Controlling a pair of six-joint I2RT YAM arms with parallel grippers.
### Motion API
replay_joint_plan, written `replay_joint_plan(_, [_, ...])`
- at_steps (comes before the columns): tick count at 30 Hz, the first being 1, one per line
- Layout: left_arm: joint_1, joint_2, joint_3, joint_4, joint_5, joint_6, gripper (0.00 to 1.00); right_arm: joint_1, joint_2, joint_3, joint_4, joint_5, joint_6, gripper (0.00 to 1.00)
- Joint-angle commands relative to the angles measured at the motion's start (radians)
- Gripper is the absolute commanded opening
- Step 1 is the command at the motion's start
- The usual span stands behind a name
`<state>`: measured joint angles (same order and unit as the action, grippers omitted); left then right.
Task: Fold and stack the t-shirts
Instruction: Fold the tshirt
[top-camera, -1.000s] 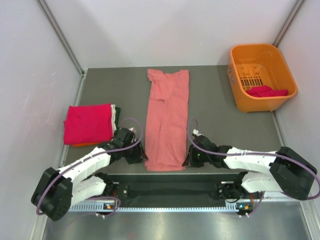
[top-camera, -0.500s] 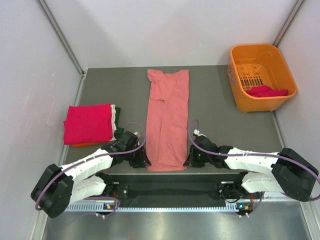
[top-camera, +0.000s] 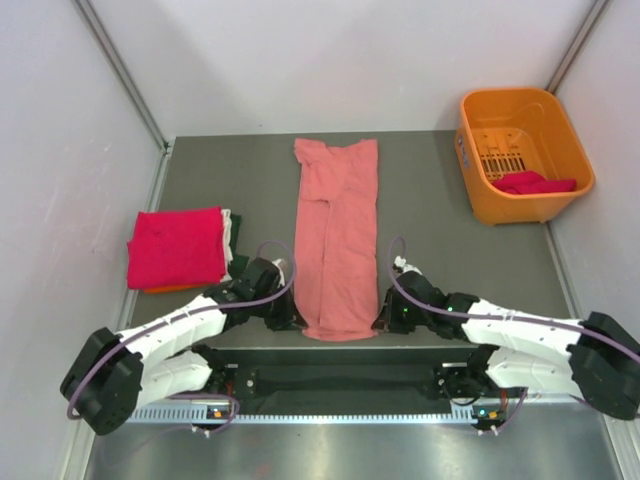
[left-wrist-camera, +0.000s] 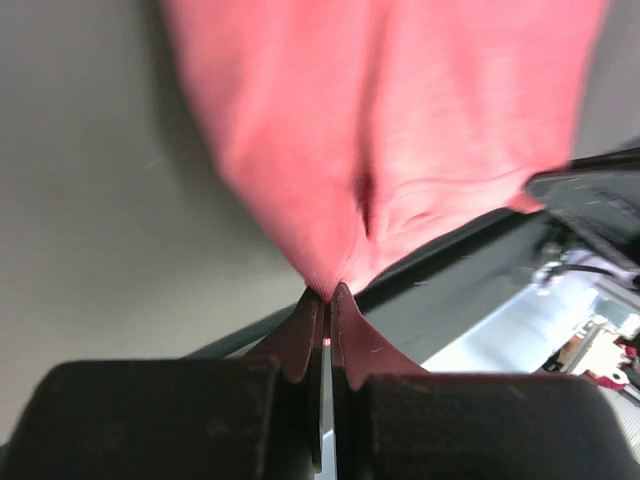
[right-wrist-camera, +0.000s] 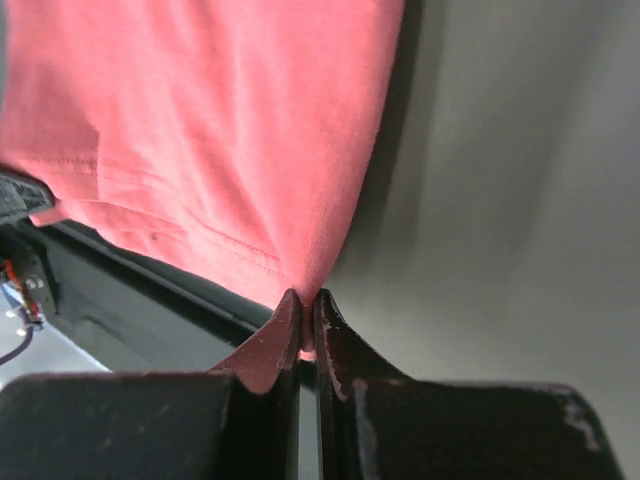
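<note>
A salmon-pink t-shirt (top-camera: 338, 235) lies folded into a long strip down the middle of the table. My left gripper (top-camera: 297, 322) is shut on its near left corner; the left wrist view shows the cloth (left-wrist-camera: 390, 130) pinched between the fingertips (left-wrist-camera: 300, 325). My right gripper (top-camera: 380, 322) is shut on the near right corner, the cloth (right-wrist-camera: 210, 130) caught between its fingertips (right-wrist-camera: 335, 330). A magenta-red t-shirt (top-camera: 176, 246) lies folded on top of a stack at the left, with white, dark green and orange edges showing beneath it.
An orange plastic basket (top-camera: 470, 130) stands at the back right with a magenta-red cloth (top-camera: 535, 183) inside. White walls close in on both sides. The black rail (top-camera: 340, 375) of the arm bases runs along the near edge.
The left gripper slid right to the shirt's near left corner and closed on it. The right arm shifted slightly right and nearer with its corner; the shirt's near hem narrowed.
</note>
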<state>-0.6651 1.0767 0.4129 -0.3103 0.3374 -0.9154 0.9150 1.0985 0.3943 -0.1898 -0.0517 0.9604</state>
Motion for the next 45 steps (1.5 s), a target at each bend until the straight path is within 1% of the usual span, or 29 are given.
replay_joint_plan(1, [-0.001, -0.032, 0.093, -0.001, 0.017, 0.003, 0.0, -0.005, -0.089, 0.061, -0.089, 0.046, -0.049, 0.0])
replay_joint_plan(5, [0.024, -0.003, 0.159, -0.012, 0.02, 0.018, 0.0, -0.091, -0.1, 0.139, -0.146, 0.015, -0.133, 0.0])
replay_joint_plan(6, [0.035, 0.005, 0.188, -0.019, 0.025, 0.032, 0.0, -0.146, -0.089, 0.17, -0.152, -0.002, -0.175, 0.0])
replay_joint_plan(8, [0.08, 0.032, 0.22, -0.019, 0.032, 0.052, 0.0, -0.207, -0.069, 0.201, -0.155, -0.057, -0.237, 0.0])
replay_joint_plan(9, [0.1, 0.045, 0.251, -0.007, 0.041, 0.067, 0.0, -0.27, -0.037, 0.236, -0.154, -0.078, -0.259, 0.0])
replay_joint_plan(10, [0.122, 0.06, 0.265, 0.005, 0.048, 0.073, 0.0, -0.3, -0.016, 0.256, -0.152, -0.118, -0.281, 0.0])
replay_joint_plan(11, [0.168, 0.099, 0.279, 0.023, 0.061, 0.078, 0.0, -0.324, 0.01, 0.279, -0.154, -0.132, -0.317, 0.0])
replay_joint_plan(12, [0.192, 0.124, 0.311, 0.039, 0.096, 0.087, 0.0, -0.37, 0.065, 0.331, -0.154, -0.149, -0.334, 0.0])
replay_joint_plan(13, [0.212, 0.153, 0.331, 0.056, 0.11, 0.095, 0.0, -0.389, 0.095, 0.359, -0.151, -0.18, -0.351, 0.0])
replay_joint_plan(14, [0.251, 0.214, 0.355, 0.057, 0.12, 0.105, 0.0, -0.406, 0.127, 0.388, -0.152, -0.188, -0.377, 0.0])
replay_joint_plan(15, [0.268, 0.244, 0.409, 0.051, 0.126, 0.13, 0.0, -0.436, 0.191, 0.446, -0.152, -0.194, -0.387, 0.0])
replay_joint_plan(17, [0.315, 0.331, 0.46, 0.04, 0.126, 0.147, 0.0, -0.462, 0.257, 0.504, -0.155, -0.229, -0.405, 0.0])
replay_joint_plan(18, [0.331, 0.357, 0.496, 0.049, 0.129, 0.151, 0.0, -0.488, 0.318, 0.57, -0.157, -0.24, -0.417, 0.0])
replay_joint_plan(20, [0.372, 0.431, 0.529, 0.077, 0.137, 0.15, 0.0, -0.507, 0.377, 0.633, -0.165, -0.264, -0.428, 0.0])
replay_joint_plan(21, [0.383, 0.455, 0.562, 0.086, 0.14, 0.15, 0.0, -0.516, 0.405, 0.699, -0.169, -0.269, -0.433, 0.0])
replay_joint_plan(23, [0.403, 0.527, 0.604, 0.089, 0.126, 0.151, 0.0, -0.534, 0.492, 0.77, -0.198, -0.283, -0.451, 0.0])
replay_joint_plan(26, [0.42, 0.604, 0.667, 0.109, 0.098, 0.147, 0.0, -0.55, 0.607, 0.941, -0.241, -0.298, -0.477, 0.0])
replay_joint_plan(27, [0.424, 0.62, 0.693, 0.129, 0.095, 0.141, 0.0, -0.559, 0.659, 0.971, -0.266, -0.3, -0.483, 0.0])
replay_joint_plan(29, [0.432, 0.669, 0.724, 0.139, 0.088, 0.136, 0.0, -0.567, 0.702, 1.043, -0.275, -0.306, -0.492, 0.0])
replay_joint_plan(31, [0.435, 0.699, 0.78, 0.14, 0.083, 0.136, 0.0, -0.582, 0.759, 1.09, -0.298, -0.313, -0.5, 0.0])
replay_joint_plan(32, [0.437, 0.732, 0.823, 0.14, 0.075, 0.144, 0.0, -0.593, 0.796, 1.135, -0.321, -0.313, -0.508, 0.0])
replay_joint_plan(34, [0.443, 0.793, 0.871, 0.132, 0.066, 0.15, 0.0, -0.6, 0.831, 1.173, -0.332, -0.315, -0.512, 0.0])
replay_joint_plan(40, [0.453, 0.946, 1.062, 0.129, 0.103, 0.139, 0.0, -0.631, 0.978, 1.349, -0.364, -0.336, -0.517, 0.01])
replay_joint_plan(41, [0.452, 0.96, 1.063, 0.137, 0.11, 0.138, 0.0, -0.636, 0.997, 1.373, -0.362, -0.341, -0.516, 0.02])
replay_joint_plan(42, [0.453, 0.976, 1.098, 0.137, 0.12, 0.139, 0.02, -0.643, 1.032, 1.396, -0.367, -0.339, -0.512, 0.06])
replay_joint_plan(43, [0.453, 1.003, 1.119, 0.126, 0.106, 0.144, 0.2, -0.646, 1.047, 1.416, -0.367, -0.346, -0.509, 0.37])
replay_joint_plan(44, [0.453, 1.012, 1.144, 0.085, 0.092, 0.154, 0.43, -0.65, 1.058, 1.446, -0.369, -0.347, -0.511, 0.49])
replay_joint_plan(45, [0.452, 1.022, 1.191, 0.061, 0.077, 0.189, 0.71, -0.651, 1.057, 1.45, -0.369, -0.341, -0.511, 0.58])
